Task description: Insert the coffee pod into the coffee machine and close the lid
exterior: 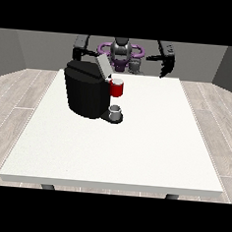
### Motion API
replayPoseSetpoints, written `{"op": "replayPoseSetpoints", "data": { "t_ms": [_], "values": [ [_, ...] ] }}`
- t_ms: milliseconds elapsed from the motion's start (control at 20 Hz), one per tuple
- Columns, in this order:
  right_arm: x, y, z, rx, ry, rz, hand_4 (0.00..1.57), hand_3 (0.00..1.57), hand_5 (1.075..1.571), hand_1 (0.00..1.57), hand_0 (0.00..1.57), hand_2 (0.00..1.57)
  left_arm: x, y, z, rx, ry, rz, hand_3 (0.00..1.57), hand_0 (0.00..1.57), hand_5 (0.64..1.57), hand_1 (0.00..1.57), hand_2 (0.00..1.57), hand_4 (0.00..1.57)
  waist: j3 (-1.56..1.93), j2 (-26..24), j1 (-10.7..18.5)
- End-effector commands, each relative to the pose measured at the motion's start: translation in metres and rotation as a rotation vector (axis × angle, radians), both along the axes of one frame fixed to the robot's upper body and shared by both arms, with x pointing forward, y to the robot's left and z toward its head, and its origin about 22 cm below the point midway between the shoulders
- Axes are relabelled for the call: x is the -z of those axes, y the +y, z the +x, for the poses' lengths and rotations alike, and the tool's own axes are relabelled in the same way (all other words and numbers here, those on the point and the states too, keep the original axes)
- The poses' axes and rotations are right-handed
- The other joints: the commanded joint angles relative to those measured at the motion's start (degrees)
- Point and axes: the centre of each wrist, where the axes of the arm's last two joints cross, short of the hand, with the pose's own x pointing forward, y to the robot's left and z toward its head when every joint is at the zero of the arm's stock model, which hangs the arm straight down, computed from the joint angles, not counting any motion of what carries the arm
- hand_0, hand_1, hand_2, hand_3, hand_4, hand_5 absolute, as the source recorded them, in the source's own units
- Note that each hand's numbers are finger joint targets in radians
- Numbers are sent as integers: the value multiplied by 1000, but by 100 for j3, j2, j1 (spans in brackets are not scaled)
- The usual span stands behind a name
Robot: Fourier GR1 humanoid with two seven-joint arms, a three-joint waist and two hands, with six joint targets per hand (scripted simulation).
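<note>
so, a large white counter (135,149) fills most of the front view, with the robot (122,52) small behind its far edge. a black coffee machine (84,88) stands on the far part of the counter, toward the view's left, and its grey lid (103,65) is tilted up and open at the top. a red thing at the machine (117,88) sits at the machine's front, just under the raised lid. below that, on the machine's dark base, stands a small grey thing (116,111); whether it is the coffee pod or a cup i cannot tell, and no grey pod shows plainly anywhere else on the counter.

the hand at the view's right (165,68) hangs in the air just beyond the counter's far edge, well apart from the machine, with its dark fingers pointing downward and relaxed, grasping nothing. the arm at the view's left runs down behind the machine's top, so its hand is hidden there and i cannot tell how it stands. a second grey thing (135,66) shows near the robot's body at the far edge, too small to identify. grey wood floor (21,95) surrounds the counter on both sides.
</note>
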Motion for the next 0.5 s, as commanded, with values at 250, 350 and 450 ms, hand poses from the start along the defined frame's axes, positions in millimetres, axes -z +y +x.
{"op": "replayPoseSetpoints", "data": {
  "t_ms": [250,350,450],
  "values": [
    [-63,73,2,-186,-137,-14,209,0,1571,0,0,0,44,43,-84,-143,137,11,0,0,1571,0,0,340,4,-848,-452],
    [-81,61,12,-140,-189,-38,165,0,1571,0,0,0,39,28,-74,-103,142,-22,0,0,1571,0,0,295,9,-789,-157],
    [-111,66,20,-155,-237,-61,200,0,1571,0,0,0,29,37,-66,-104,110,-24,0,0,1571,0,0,299,8,-629,-266]
  ]
}}
